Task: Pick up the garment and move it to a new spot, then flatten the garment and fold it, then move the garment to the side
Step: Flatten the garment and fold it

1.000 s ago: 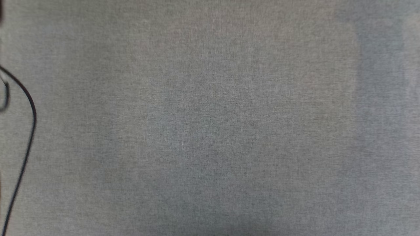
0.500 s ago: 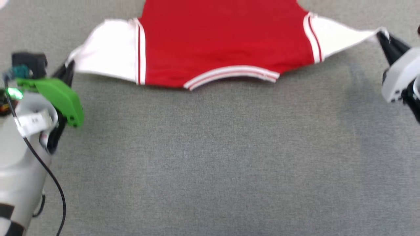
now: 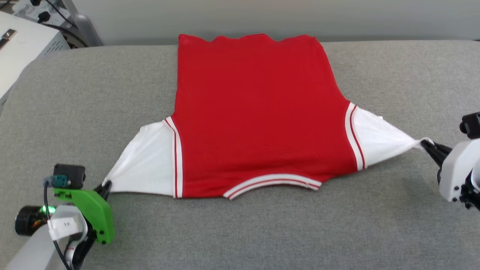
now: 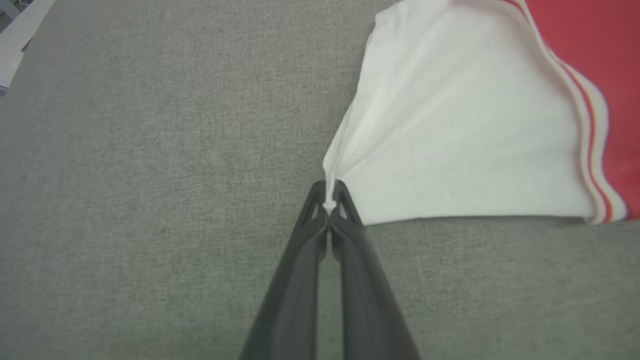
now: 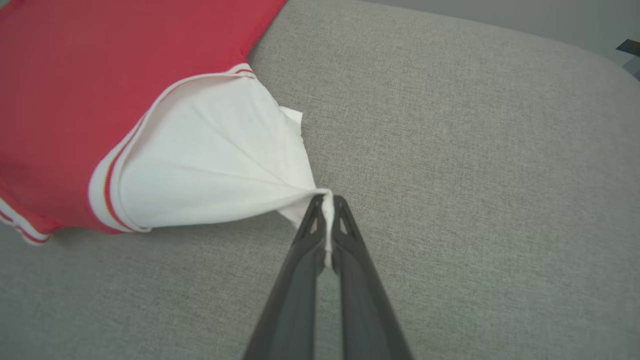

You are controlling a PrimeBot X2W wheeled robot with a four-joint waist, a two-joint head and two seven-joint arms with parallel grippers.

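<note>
The garment (image 3: pixel 258 116), a red jersey with white sleeves, lies spread flat on the grey surface, collar trim toward me and hem at the far edge. No number or lettering shows on the upturned side. My left gripper (image 3: pixel 106 186) is shut on the tip of the left white sleeve (image 4: pixel 465 130), pulling it to a point. At the right, my right gripper (image 3: pixel 427 144) is shut on the tip of the other white sleeve (image 5: pixel 210 160), also drawn taut. Both pinches show close up, left gripper (image 4: pixel 330 197) and right gripper (image 5: pixel 327 210).
The grey padded table (image 3: pixel 240 232) has open room in front of the garment and on both sides. A white box with cables (image 3: pixel 22 41) stands beyond the far left corner. A pale wall (image 3: pixel 262 15) runs behind the far edge.
The head camera has tilted upward from bare grey fabric to the whole garment and far edge. Both grippers keep hold of the sleeve tips.
</note>
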